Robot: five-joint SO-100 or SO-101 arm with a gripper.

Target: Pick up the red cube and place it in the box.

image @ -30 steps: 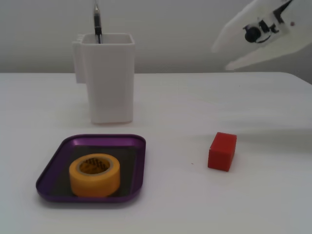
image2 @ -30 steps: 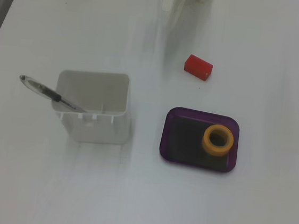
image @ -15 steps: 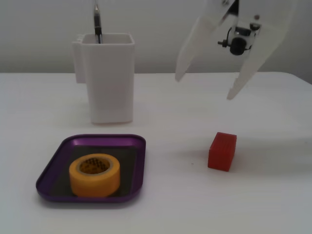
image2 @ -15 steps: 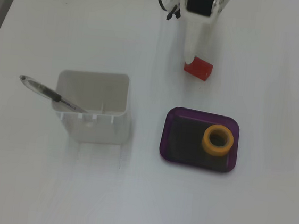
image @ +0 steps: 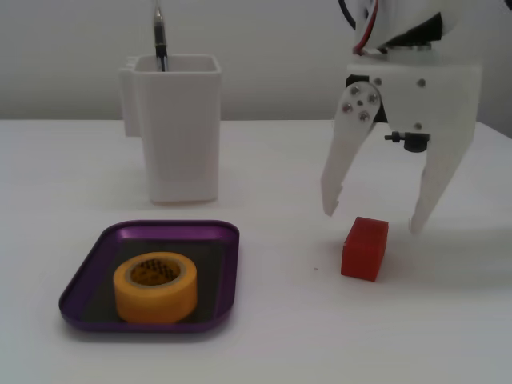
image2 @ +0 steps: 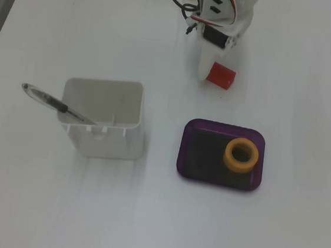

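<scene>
The tool hangs with its two white fingers spread wide, tips pointing down, one to each side of the red cube and just above its top face in the front fixed view. A second ago it was up at the right edge of that view, tilted and well clear; half a second ago it was over the cube but much higher. So it has swung in and dropped most of the way, and its jaws are empty. From this I judge the approach is nearly done: a little more descent, then a squeeze, should take the cube.

In the fixed view from above, the tool covers part of the red cube, with one finger lying along the cube's left side. Whether that finger touches the cube I cannot tell.

The cube stands on the white desk, unmoved across all pictures, well apart from the purple tray. The tray's floor is partly taken by a yellow tape roll, which sits toward its near edge in the front view; the dark floor behind the roll is free, so that looks the likelier spot for the drop. Behind the tray stands a tall white container with a pen leaning in it, away from the direct path between cube and tray.
</scene>
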